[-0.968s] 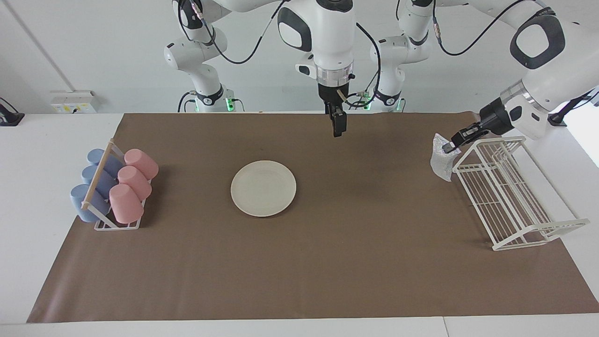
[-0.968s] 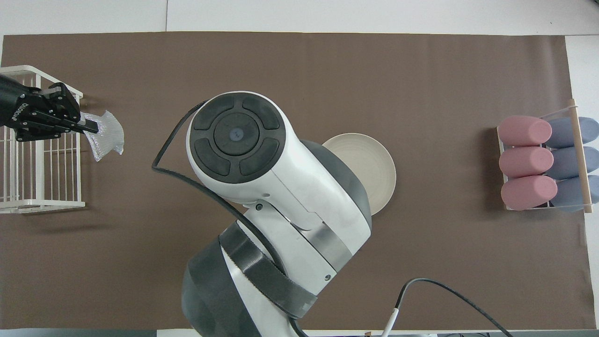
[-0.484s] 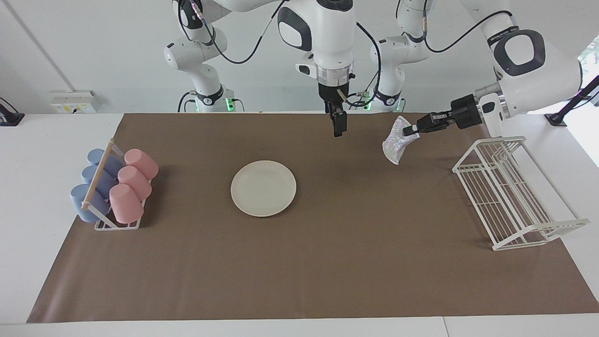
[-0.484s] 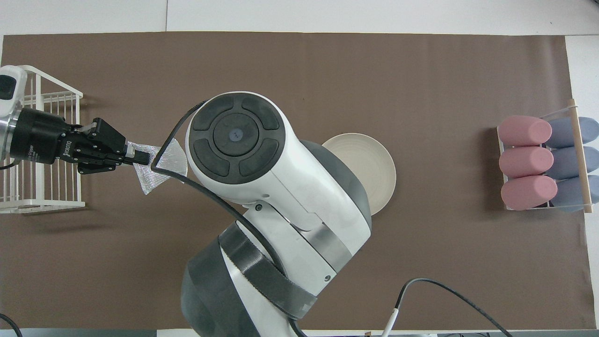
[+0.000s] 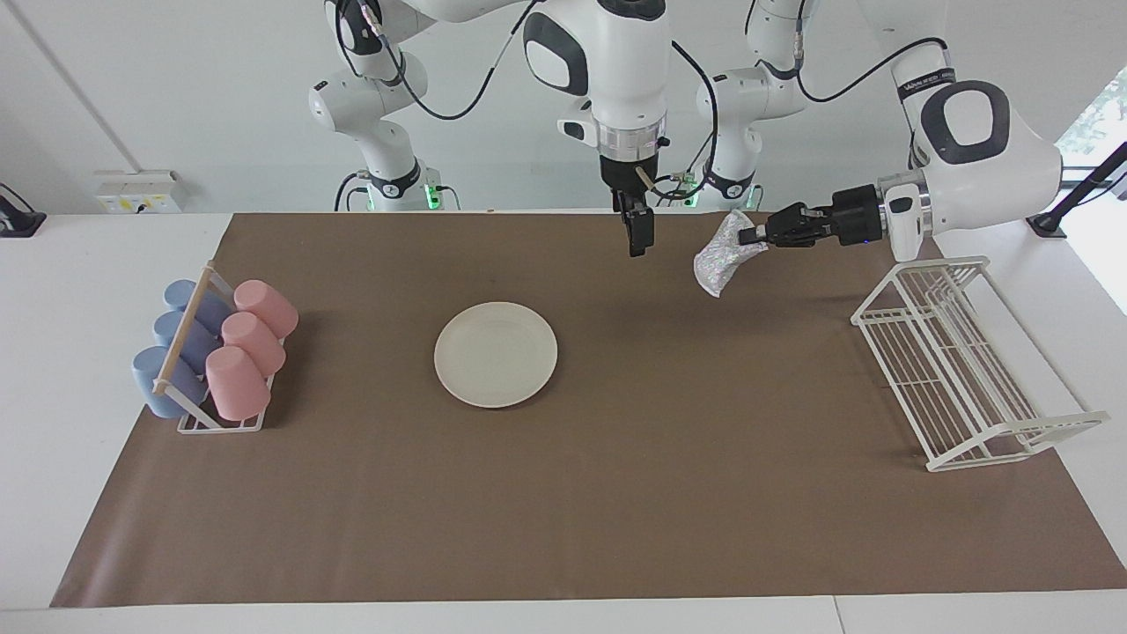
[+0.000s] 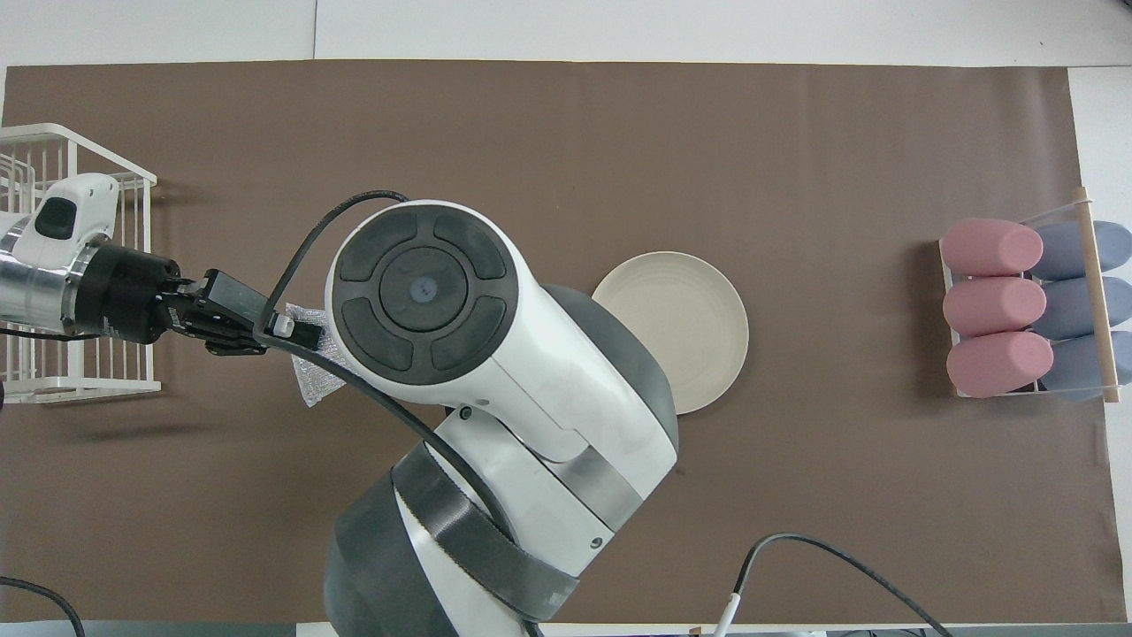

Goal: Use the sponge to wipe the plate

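The cream-white plate (image 5: 496, 354) lies flat on the brown mat near the middle of the table; in the overhead view (image 6: 681, 336) the right arm covers part of it. My left gripper (image 5: 747, 236) is shut on the silvery sponge (image 5: 718, 262), which hangs in the air over the mat between the plate and the wire rack. In the overhead view the left gripper (image 6: 301, 334) and sponge (image 6: 311, 385) are partly under the right arm. My right gripper (image 5: 637, 251) hangs pointing down over the mat's edge by the robots and waits.
A white wire dish rack (image 5: 940, 264) (image 6: 88, 387) stands at the left arm's end of the table. A holder with pink and blue cups (image 5: 216, 352) (image 6: 1030, 305) stands at the right arm's end. The brown mat (image 5: 616, 511) covers the table.
My left gripper has carried the sponge from beside the wire rack toward the middle of the table. The right arm has shifted only slightly.
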Tool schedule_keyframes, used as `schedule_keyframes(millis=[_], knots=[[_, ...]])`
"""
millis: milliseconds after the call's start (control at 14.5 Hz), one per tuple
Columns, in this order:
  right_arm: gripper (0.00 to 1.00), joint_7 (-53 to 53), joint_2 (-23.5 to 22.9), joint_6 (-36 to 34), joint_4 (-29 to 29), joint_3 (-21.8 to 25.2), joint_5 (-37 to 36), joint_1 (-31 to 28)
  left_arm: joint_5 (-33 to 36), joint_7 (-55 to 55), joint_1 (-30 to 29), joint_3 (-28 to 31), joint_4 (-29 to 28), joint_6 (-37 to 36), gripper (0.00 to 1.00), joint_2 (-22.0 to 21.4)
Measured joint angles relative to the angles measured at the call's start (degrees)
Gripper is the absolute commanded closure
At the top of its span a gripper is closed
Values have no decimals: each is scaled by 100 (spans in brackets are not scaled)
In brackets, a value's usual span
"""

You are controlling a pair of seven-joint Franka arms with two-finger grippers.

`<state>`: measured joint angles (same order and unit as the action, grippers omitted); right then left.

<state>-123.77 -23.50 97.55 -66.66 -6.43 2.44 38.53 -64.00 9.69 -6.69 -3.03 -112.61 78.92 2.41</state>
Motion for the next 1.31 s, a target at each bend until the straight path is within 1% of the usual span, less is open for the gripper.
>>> schedule_keyframes(millis=[207, 346, 553, 692, 830, 968, 1037, 1107, 1176, 1245, 1314], knots=[[0, 0, 0, 76, -47, 1, 0, 1, -567, 460, -133, 5, -412, -142, 100, 67], [0, 0, 3, 348, -142, -6, 3, 8, -975, 506, -131, -20, -504, -152, 100, 115], [0, 0, 100, 883, -556, -62, 21, 83, -1100, 515, -96, -77, -516, -156, 100, 143], [0, -6, 193, 1021, -796, -63, 21, 194, -1128, 517, -30, -105, -516, -156, 100, 143], [1, -7, 264, 1060, -898, -62, 21, 220, -1133, 525, 31, -109, -516, -156, 100, 143], [9, -8, 297, 1060, -919, -54, 21, 218, -1136, 531, 60, -115, -516, -154, 100, 143], [14, -7, 305, 1061, -919, -53, 21, 218, -1136, 533, 61, -115, -516, -154, 100, 143], [23, -8, 312, 1062, -920, -53, 21, 217, -1136, 534, 61, -115, -517, -153, 100, 143], [41, -8, 318, 1064, -920, -52, 21, 217, -1136, 535, 62, -115, -517, -154, 100, 143], [54, -8, 320, 1070, -920, -52, 21, 217, -1136, 536, 63, -115, -517, -154, 100, 143], [78, -8, 321, 1084, -920, -52, 21, 217, -1136, 536, 65, -115, -517, -154, 100, 143]])
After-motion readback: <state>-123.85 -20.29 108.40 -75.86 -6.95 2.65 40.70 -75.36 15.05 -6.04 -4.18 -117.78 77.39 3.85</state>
